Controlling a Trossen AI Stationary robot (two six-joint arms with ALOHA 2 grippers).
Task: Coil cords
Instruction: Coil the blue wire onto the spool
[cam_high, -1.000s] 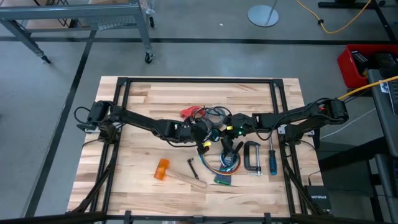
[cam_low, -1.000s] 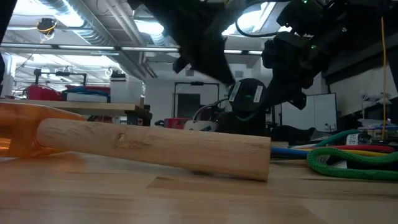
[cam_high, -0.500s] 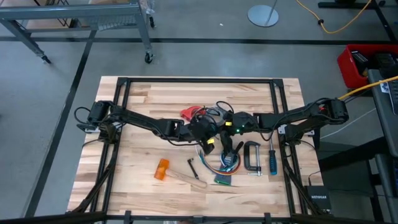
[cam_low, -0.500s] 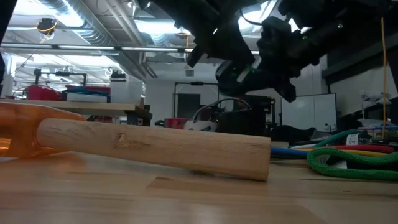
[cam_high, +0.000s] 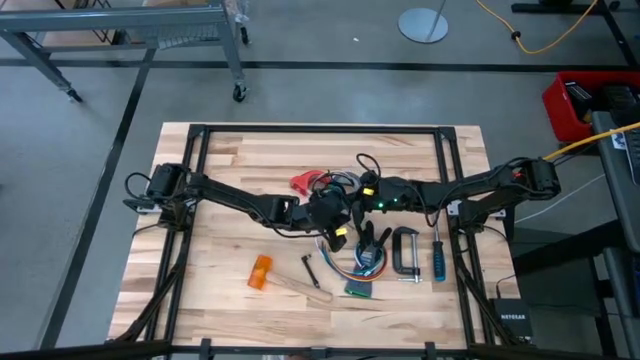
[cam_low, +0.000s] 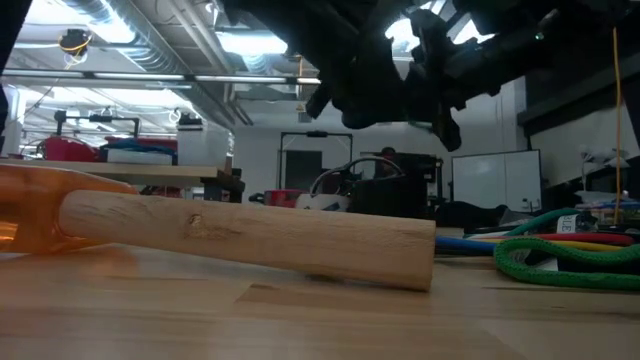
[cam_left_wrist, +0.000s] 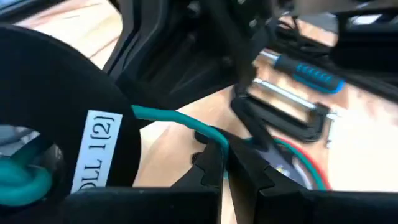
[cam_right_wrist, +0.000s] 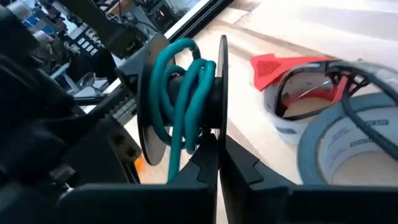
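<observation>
Apparently to wind it, both arms meet mid-table: the right gripper (cam_right_wrist: 217, 163), jaws pressed together, pinches a black spool (cam_right_wrist: 180, 102) wrapped in teal cord (cam_right_wrist: 177, 93), while the left gripper (cam_left_wrist: 225, 167), jaws likewise closed, pinches the cord's free length beside it.

Two slim dark arms, jointed. Small green light on right arm (cam_high: 383, 207) near wrist. Dark angular fingers (cam_right_wrist: 205, 163) with stepped edges. Dark cable loop (cam_high: 130, 186) at left arm base.
</observation>
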